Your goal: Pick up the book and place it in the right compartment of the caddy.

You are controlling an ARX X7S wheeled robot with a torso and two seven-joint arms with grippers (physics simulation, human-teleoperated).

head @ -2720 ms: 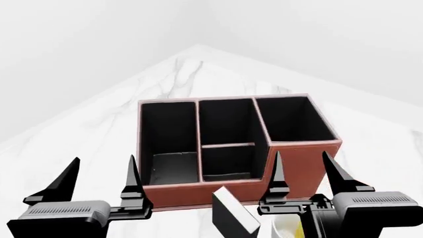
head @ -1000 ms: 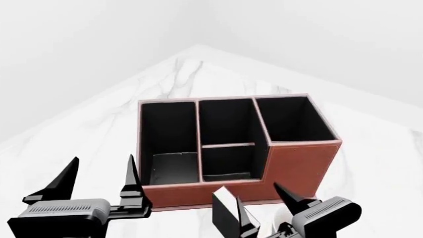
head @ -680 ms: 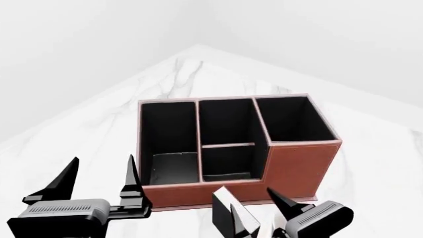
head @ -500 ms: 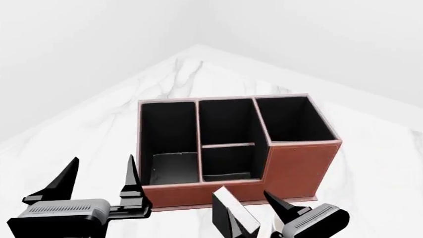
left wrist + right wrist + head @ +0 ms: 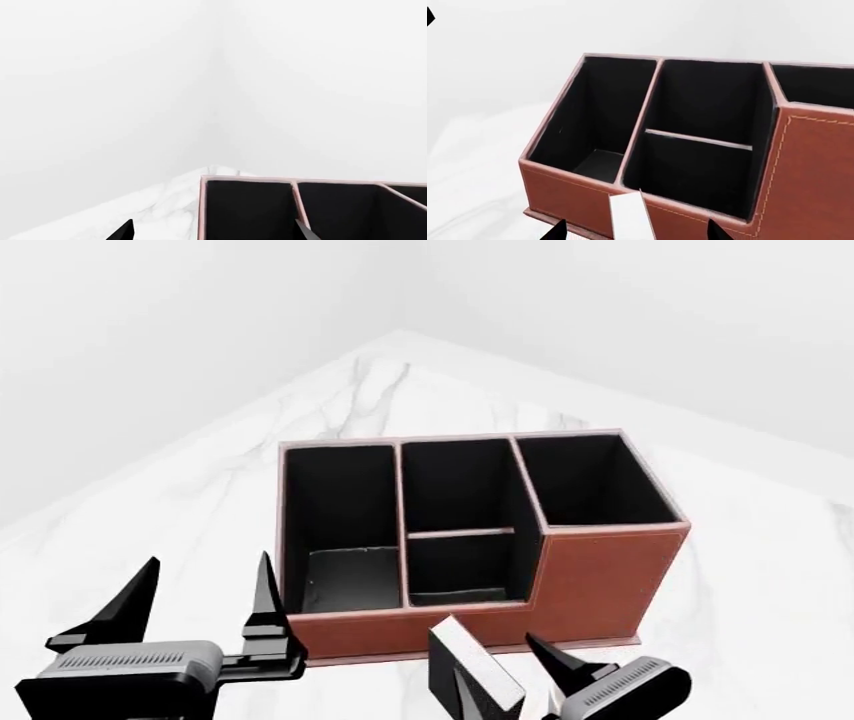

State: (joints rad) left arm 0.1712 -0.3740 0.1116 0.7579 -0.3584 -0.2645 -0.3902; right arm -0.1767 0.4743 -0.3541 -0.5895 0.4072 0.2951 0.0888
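The book stands tilted in front of the caddy, black with white page edges, at the lower edge of the head view. My right gripper is open and rolled sideways, with one finger to the book's right. In the right wrist view the book's white edge rises between the two fingertips of that gripper, with gaps on both sides. The right compartment is the tall square section, also seen in the right wrist view. My left gripper hangs open and holds nothing, left of the caddy.
The caddy stands on a white marble table that narrows to a corner behind it. Its left section is long and low-fronted; the middle one has a divider. The left wrist view shows the caddy's rim and pale walls.
My right gripper has rolled over, dropped lower and shifted left, so its fingers now straddle the book. The left arm, book and caddy have not moved.
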